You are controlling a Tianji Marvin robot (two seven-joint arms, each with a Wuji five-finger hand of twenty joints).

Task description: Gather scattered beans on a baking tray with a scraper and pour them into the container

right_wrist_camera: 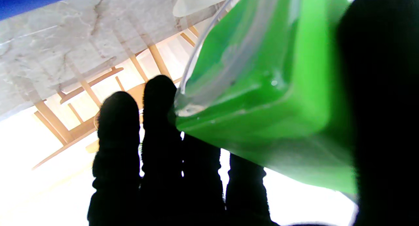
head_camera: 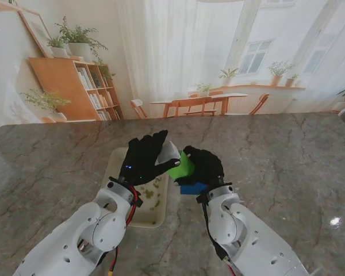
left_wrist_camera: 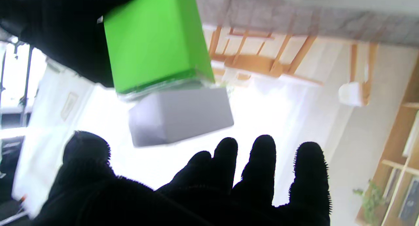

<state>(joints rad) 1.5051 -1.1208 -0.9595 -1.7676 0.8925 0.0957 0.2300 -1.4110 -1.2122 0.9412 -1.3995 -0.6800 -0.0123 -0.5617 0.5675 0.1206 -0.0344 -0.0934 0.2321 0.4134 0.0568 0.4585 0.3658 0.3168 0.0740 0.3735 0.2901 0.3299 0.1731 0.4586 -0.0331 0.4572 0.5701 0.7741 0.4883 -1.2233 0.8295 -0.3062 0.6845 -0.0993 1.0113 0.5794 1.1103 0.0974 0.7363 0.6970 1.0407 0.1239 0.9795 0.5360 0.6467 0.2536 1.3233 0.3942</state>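
Both hands are up, the right one beside and the left one over the baking tray point(head_camera: 116, 164), which sits flat on the marble desk point(head_camera: 287, 167). Scattered beans point(head_camera: 150, 193) lie on the tray's floor at its end nearer to me, partly behind the left wrist.

The right hand point(head_camera: 204, 167) is gripping the green container point(head_camera: 183, 167), its black-gloved fingers point(right_wrist_camera: 116, 144) wrapped around one side and the thumb on the other; the right wrist view shows the container's clear rim right at those fingers. The container is lifted off the desk and tilted, hanging over the tray's right edge.

The left hand point(head_camera: 145, 158) is raised beside it, palm turned toward the container, fingers point(left_wrist_camera: 262, 173) spread apart. A pale grey-white piece point(head_camera: 169, 153), probably the scraper, shows between that hand and the container; the left wrist view has it just off the container's mouth with the fingers clear of it, so whether the left hand actually holds it I cannot tell.

A blue object point(head_camera: 194, 187) lies on the desk just right of the tray, under the right hand.
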